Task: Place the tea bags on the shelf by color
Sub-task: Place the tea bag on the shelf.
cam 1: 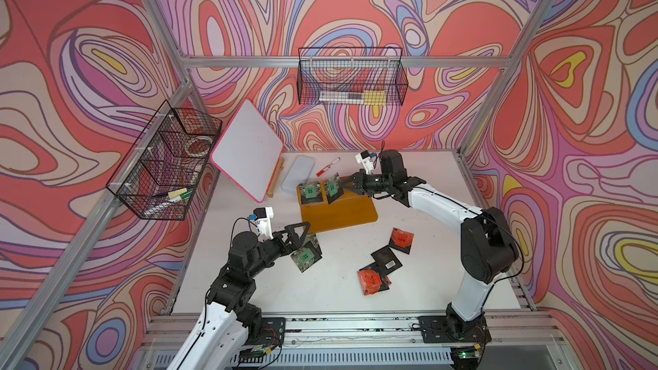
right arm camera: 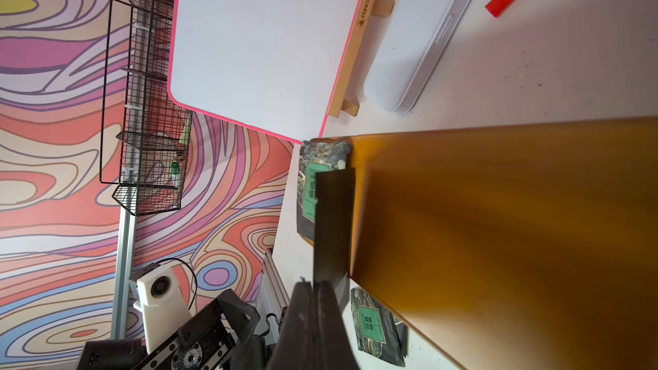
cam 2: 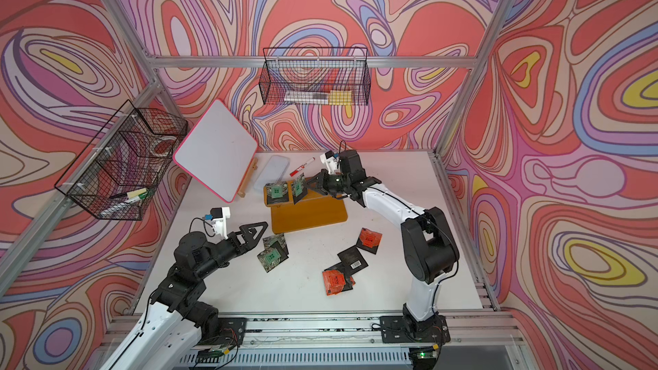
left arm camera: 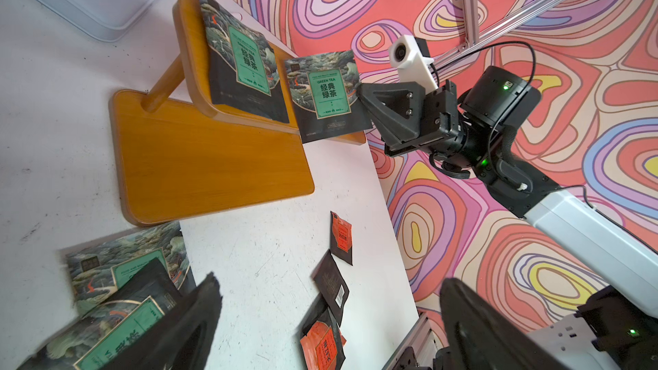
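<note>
The mustard-yellow shelf stands at the table's back centre. One green tea bag lies on its upper step. My right gripper is shut on a second green tea bag, held tilted over that step beside the first; the right wrist view shows its black back edge-on. My left gripper is open, hovering over two overlapping green tea bags on the table by the shelf's front left corner. Orange-red tea bags and a black-backed one lie to the front right.
A pink-edged whiteboard leans on a wooden easel left of the shelf. A white case and a red marker lie behind it. Black wire baskets hang on the left wall and the back wall.
</note>
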Tool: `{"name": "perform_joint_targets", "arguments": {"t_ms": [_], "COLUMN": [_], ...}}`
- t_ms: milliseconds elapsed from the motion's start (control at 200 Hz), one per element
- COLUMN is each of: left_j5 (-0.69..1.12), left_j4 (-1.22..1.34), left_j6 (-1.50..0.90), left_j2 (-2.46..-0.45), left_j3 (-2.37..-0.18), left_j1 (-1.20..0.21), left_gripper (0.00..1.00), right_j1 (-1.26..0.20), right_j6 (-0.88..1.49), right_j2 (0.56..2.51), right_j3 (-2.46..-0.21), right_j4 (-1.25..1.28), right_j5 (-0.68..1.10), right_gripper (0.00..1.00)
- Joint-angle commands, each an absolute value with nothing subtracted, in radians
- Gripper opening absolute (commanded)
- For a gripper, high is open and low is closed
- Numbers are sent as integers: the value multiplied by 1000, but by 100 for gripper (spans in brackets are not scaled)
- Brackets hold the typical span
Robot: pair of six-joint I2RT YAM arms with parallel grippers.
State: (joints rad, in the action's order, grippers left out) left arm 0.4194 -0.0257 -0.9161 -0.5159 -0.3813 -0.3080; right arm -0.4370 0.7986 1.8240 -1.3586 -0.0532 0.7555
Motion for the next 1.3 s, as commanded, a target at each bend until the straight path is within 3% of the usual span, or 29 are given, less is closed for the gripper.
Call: {"name": "perform_joint_targets", "arguments": {"t_ms": [0, 1292], "left_j5": [422, 410], "left_j4": [-51, -66], "left_j6": [-900, -899], "left_j2": [-504, -492], "left_j3": [-365, -362], "left_j1": [-310, -310], "left_gripper": [99, 99], "right_j1": [-428, -411], "right_j6": [806, 883], "right_j2": [1848, 1913], "right_j3": [-1388, -1407], "right_j4": [-67, 0], "right_j5": [775, 775], "right_gripper": [0, 0]}}
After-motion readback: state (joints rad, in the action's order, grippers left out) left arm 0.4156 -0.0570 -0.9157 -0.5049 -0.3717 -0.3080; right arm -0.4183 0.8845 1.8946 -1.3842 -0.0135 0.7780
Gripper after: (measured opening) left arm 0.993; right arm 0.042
